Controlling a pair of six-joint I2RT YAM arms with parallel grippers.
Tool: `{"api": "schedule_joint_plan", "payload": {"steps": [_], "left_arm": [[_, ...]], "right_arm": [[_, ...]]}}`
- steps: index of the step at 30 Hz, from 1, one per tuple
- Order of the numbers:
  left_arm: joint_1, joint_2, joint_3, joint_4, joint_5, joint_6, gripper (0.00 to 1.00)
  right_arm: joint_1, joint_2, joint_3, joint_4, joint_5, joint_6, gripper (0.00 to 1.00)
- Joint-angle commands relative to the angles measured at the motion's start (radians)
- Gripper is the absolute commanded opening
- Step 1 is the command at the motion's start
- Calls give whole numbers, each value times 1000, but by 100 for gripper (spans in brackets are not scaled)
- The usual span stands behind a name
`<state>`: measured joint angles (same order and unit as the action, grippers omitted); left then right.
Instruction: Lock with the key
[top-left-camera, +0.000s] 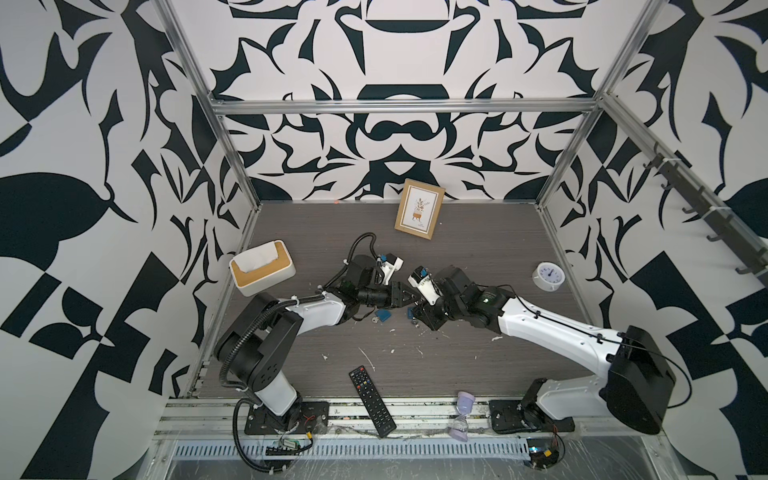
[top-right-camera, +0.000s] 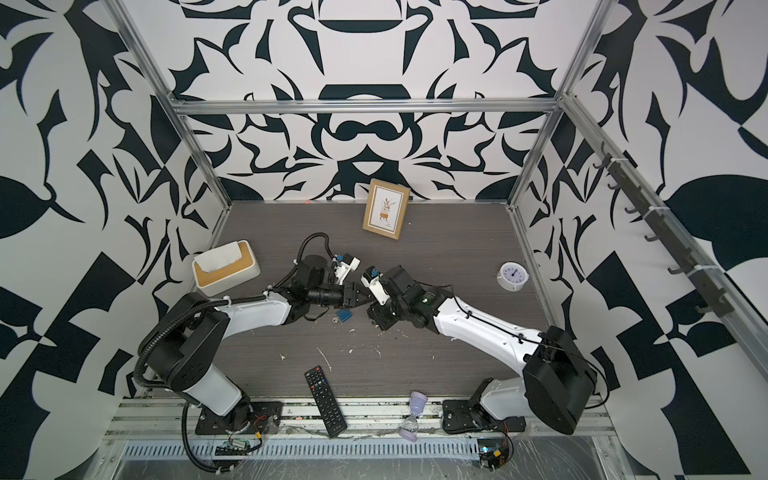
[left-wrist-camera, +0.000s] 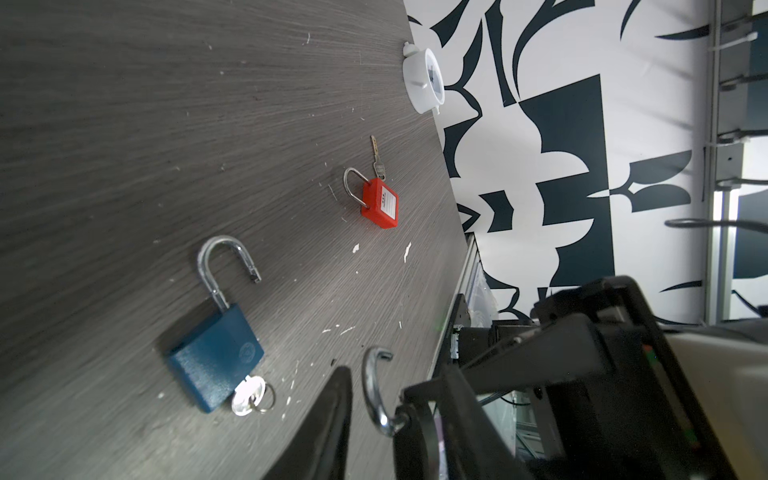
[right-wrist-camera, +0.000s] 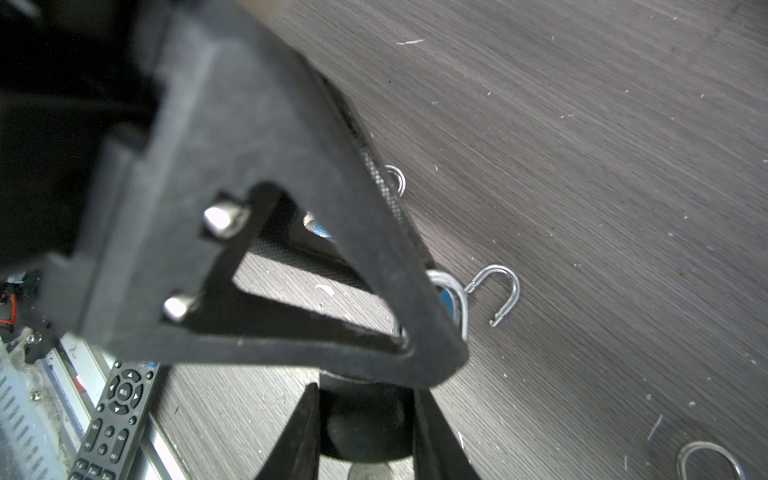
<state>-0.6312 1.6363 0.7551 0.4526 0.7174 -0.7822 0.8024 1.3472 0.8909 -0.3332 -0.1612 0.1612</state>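
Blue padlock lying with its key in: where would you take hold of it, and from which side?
I'd take the blue padlock by its body, pinching across the two bare sides and coming down from above. It lies flat on the table, broad face up. The open shackle fills one end and the key the other.

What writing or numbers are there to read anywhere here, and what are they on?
Nothing here reads clearly.
On the red padlock, a white label: print too small.
On the blue padlock, a round stamp: blurred.
On the remote, button marks: blurred.
On the clock, numerals: too small.
On the framed picture, a caption: too small.
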Motion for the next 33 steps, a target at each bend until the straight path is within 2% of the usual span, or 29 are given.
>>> {"api": "schedule_joint_plan", "payload": {"steps": [1, 12, 16, 18, 20, 23, 26, 29, 33], "left_arm": [[-5, 20, 25, 25, 22, -6, 32], [-7, 44, 18, 75, 33, -39, 22], [-9, 53, 20, 95, 35, -52, 17], [-10, 50, 17, 115, 25, -65, 10], [-13, 41, 12, 113, -2, -75, 0], [-13, 14, -18, 150, -52, -141, 0], [-13, -49, -65, 204, -128, -254, 0], [-13, -111, -106, 246, -185, -362, 0], [-13, -170, -159, 329, -262, -560, 0]], "right_arm": [[12, -31, 38, 17, -2, -11, 1], [13, -44, 7, 49, -5, -9, 1], [13, -42, -4, 64, 12, 0, 4], [14, -44, -10, 77, 39, 7, 7], [14, -54, -28, 120, 51, 22, 19], [6, -91, -67, 180, 77, 42, 43], [-21, -148, -92, 224, 62, 77, 55], [-59, -235, -140, 301, 11, 117, 62], [-143, -343, -222, 437, -95, 167, 61]]}}
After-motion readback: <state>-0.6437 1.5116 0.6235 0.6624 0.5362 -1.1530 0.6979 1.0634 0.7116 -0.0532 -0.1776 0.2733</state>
